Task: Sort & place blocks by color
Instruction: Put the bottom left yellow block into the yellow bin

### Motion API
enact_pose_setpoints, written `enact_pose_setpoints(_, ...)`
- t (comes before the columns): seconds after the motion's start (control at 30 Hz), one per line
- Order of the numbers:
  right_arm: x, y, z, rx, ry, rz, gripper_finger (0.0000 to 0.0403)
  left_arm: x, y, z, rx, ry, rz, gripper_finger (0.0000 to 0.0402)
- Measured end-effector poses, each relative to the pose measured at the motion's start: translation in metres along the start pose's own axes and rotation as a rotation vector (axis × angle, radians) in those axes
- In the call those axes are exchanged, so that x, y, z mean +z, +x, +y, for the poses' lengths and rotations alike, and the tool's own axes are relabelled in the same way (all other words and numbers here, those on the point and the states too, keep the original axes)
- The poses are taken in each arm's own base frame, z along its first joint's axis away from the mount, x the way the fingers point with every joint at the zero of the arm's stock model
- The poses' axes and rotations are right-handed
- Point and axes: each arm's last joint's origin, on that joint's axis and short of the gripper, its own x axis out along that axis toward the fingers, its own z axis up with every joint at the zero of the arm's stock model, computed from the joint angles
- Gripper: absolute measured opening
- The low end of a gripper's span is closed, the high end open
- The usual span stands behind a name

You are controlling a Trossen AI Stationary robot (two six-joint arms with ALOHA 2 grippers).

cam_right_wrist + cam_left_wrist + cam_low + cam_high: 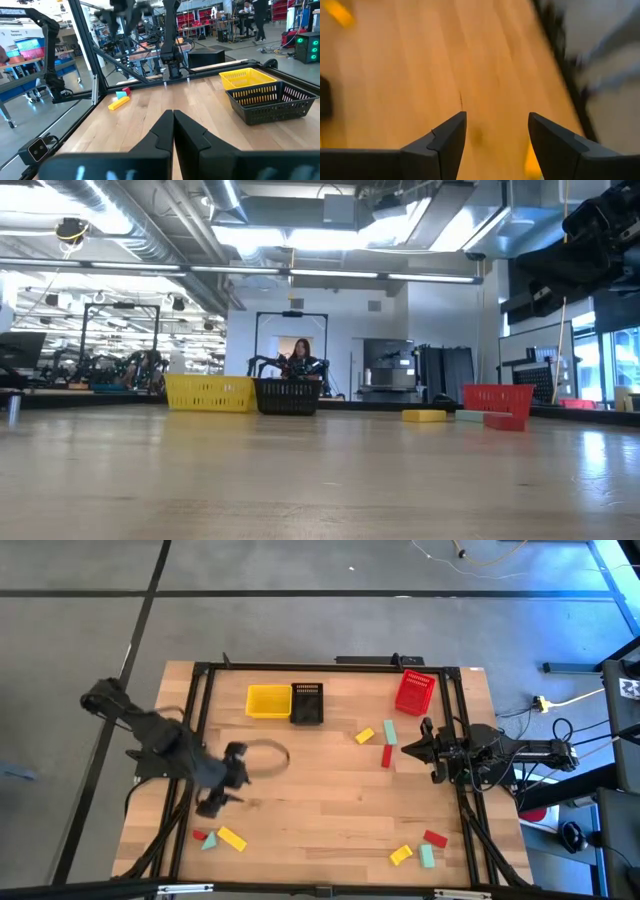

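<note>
Small flat blocks lie on the table in three groups. Near the left corner are a red (200, 836), a teal (210, 843) and a yellow block (232, 839). Near the right corner lie a yellow (401, 855), a teal (428, 856) and a red one (435, 838). By the red basket are a yellow (364, 736), a teal (390, 730) and a red bar (387, 755). My left gripper (212, 808) hangs open above the wood just short of the near-left group; a yellow block (532, 162) shows low between its fingers (497, 120). My right gripper (405, 748) is shut and waits at the right side, beside the red bar.
Along the far edge stand a yellow basket (268, 701), a black basket (306, 703) touching it, and a red basket (415, 692). A dark frame (195, 720) runs around the table edges. Bare wood (320, 800) spans the middle. A person (300, 358) sits far behind the table.
</note>
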Motion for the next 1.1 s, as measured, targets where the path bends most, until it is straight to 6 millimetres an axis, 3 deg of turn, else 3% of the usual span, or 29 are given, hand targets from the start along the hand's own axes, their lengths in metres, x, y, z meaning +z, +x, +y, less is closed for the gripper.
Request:
enact_pose_setpoints(0.17, 0.0, 0.0, 0.0, 0.0, 0.0, -0.001, 0.0014, -0.019, 0.028, -0.039, -0.004, 0.085, 0.246, 0.0206)
enact_pose_setpoints(0.33, 0.0, 0.0, 0.0, 0.0, 0.0, -0.001, 0.0014, -0.029, 0.061, -0.081, -0.01, 0.18, 0.312, 0.0206)
enact_pose_setpoints(0.47, 0.0, 0.0, 0.0, 0.0, 0.0, -0.001, 0.0014, -0.04, 0.091, -0.101, 0.017, 0.217, 0.395, 0.0206)
enact_pose_setpoints(0.63, 0.0, 0.0, 0.0, 0.0, 0.0, 0.0, 0.0014, -0.045, 0.12, -0.113, 0.03, 0.223, 0.44, 0.0206)
enact_pose_setpoints(0.77, 0.0, 0.0, 0.0, 0.0, 0.0, 0.0, 0.0014, -0.049, 0.132, -0.115, 0.017, 0.157, 0.404, 0.0206)
enact_pose_setpoints(0.9, 0.0, 0.0, 0.0, 0.0, 0.0, -0.001, 0.0014, -0.065, 0.145, -0.111, 0.003, 0.119, 0.424, 0.0206)
enact_pose_setpoints(1.1, 0.0, 0.0, 0.0, 0.0, 0.0, -0.001, 0.0014, -0.082, 0.157, -0.109, -0.04, 0.175, 0.415, 0.0206)
